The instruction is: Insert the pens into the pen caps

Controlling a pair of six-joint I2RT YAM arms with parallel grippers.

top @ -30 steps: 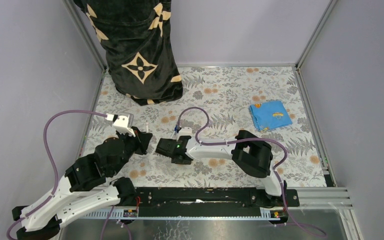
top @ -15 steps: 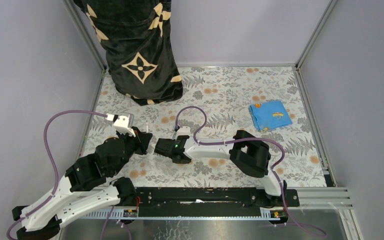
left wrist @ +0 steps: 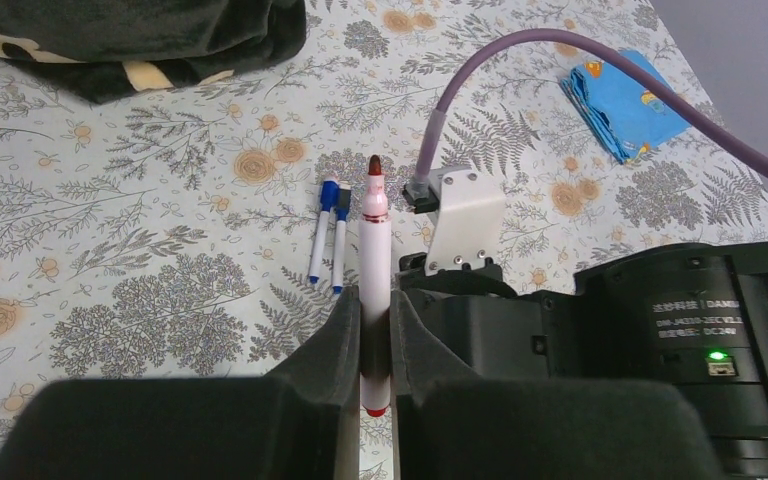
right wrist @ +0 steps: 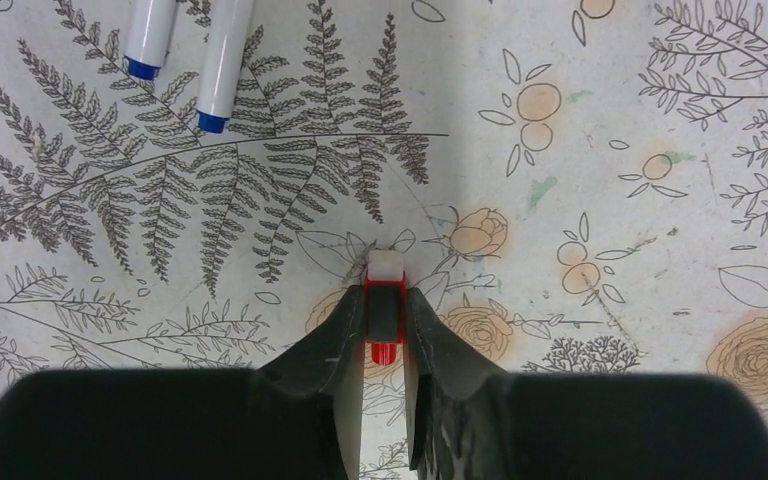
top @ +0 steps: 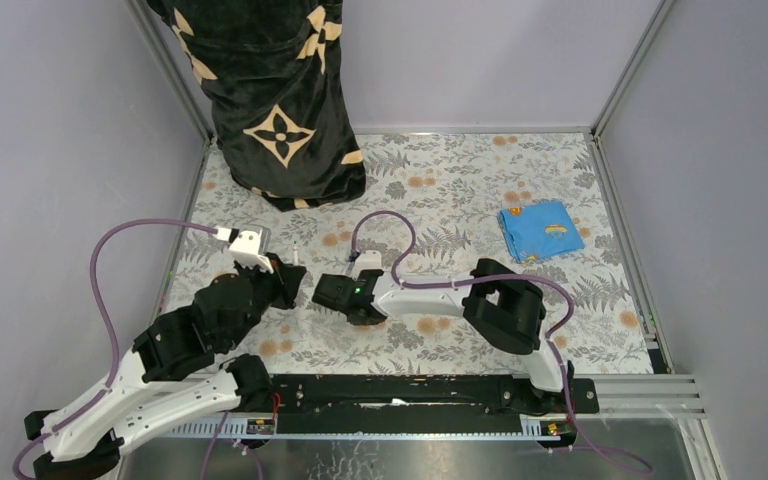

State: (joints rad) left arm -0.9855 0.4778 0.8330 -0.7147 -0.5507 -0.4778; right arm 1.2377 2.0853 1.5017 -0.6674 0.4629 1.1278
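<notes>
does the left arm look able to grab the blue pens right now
Probably not yet: the left claw is shut on the red pen. The blue pens lie uncovered just ahead of it, so the way itself looks free.

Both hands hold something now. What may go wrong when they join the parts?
1. The right hand pinches the tiny red cap only at its fingertips; it may twist or slip out when lifted.
2. The left hand holds the red pen by its rear half, so the long free front may wobble and miss the cap, or slide back when pushed.
</notes>
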